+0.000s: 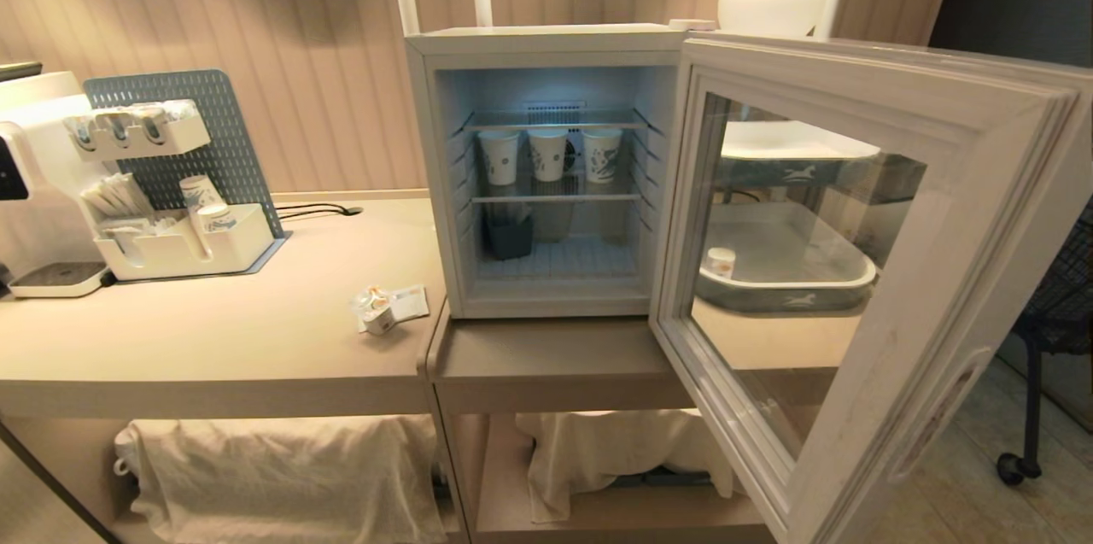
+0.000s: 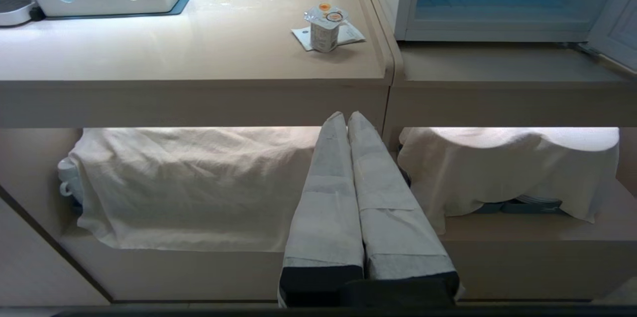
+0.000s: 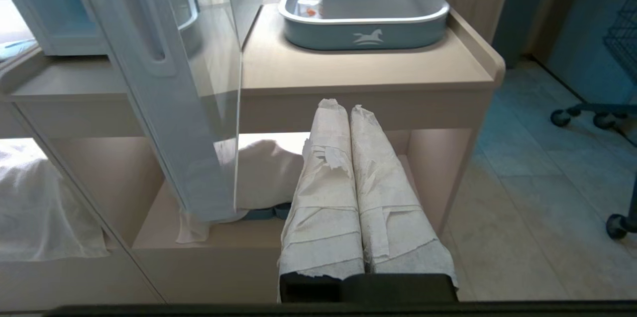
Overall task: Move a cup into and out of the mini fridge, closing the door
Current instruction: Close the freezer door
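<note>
**Cup waits on the counter, fridge door swung wide**

Cup (image 1: 377,313) sits on a paper slip (image 1: 408,302) at lower centre-left of the head view, on the beige counter (image 1: 213,339) just left of the mini fridge (image 1: 546,168). Its foil lid shows yellow-orange in the left wrist view (image 2: 324,33). The door (image 1: 862,271) stands fully open, filling the right of the frame. Three paper cups (image 1: 548,155) line the fridge's upper wire shelf. Through the door glass a blue-grey tray (image 1: 786,288) holds a small white pot (image 1: 721,261).

Neither arm appears in the head view. The left gripper (image 2: 347,117), fingers wrapped in white and pressed together, holds nothing, low before the counter edge. The right gripper (image 3: 342,107) is likewise closed and empty, below the tray's counter.
</note>
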